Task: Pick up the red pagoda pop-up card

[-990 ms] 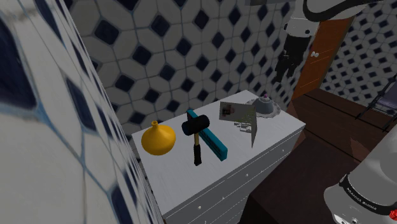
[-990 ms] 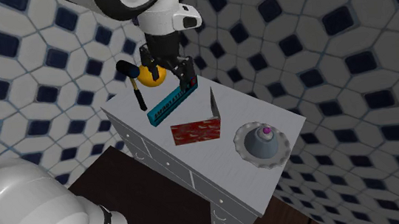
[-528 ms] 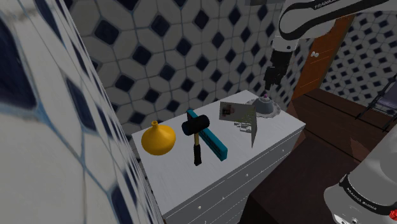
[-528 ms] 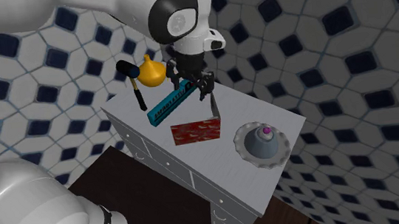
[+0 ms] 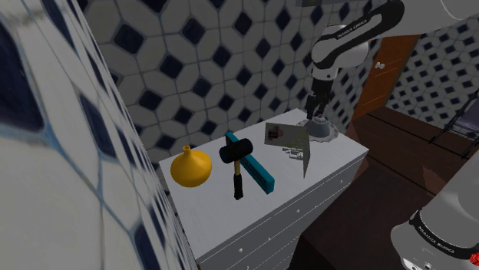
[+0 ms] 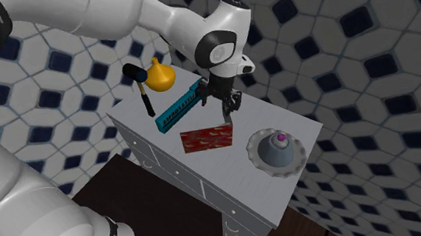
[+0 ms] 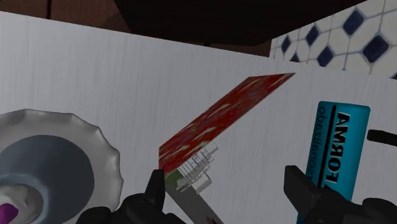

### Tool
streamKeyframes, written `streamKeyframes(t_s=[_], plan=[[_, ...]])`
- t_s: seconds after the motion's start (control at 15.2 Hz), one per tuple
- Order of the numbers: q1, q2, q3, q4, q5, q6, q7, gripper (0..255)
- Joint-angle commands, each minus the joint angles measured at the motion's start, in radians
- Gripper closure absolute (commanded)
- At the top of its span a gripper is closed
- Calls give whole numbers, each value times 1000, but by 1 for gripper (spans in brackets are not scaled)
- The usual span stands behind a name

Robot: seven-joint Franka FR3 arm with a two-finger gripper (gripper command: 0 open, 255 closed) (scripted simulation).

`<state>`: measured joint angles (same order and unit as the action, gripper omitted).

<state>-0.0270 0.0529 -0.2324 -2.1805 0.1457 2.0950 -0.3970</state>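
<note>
Item: white dresser (image 6: 237, 169), top surface, contents listed from the second exterior view's near edge outward.

1. Grey fluted dish (image 6: 299, 157), sitting at the near end. It is holding a grey dome (image 6: 273, 150) topped by a small purple knob (image 6: 280, 138). In the wrist view the dish's scalloped rim (image 7: 95, 146) is showing beside one finger.

2. Red pagoda pop-up card (image 6: 207, 139), lying mid-top just beside the dish. It is standing open in an L, its red leaf and its grey leaf both upright.

3. Black gripper (image 6: 229, 110), hanging directly over the card's grey leaf. Its fingers (image 7: 299, 184) are standing well apart and gripping nothing. The grey leaf is rising between them, close against one finger; contact cannot be told.

4. Teal lettered box (image 6: 179, 112), lying beyond the card.

5. Black-headed hammer (image 6: 142, 84), lying farther along.

6. Yellow round vase (image 6: 160, 76), standing at the far end.
</note>
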Motion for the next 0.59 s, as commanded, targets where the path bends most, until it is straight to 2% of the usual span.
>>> streamKeyframes(t_s=[0.0, 0.33, 0.53], plan=[[-10, 91, -5, 49, 32, 19, -41, 0], [-42, 299, 8, 186, 101, 37, -113, 0], [-50, 347, 15, 205, 116, 58, -127, 0]])
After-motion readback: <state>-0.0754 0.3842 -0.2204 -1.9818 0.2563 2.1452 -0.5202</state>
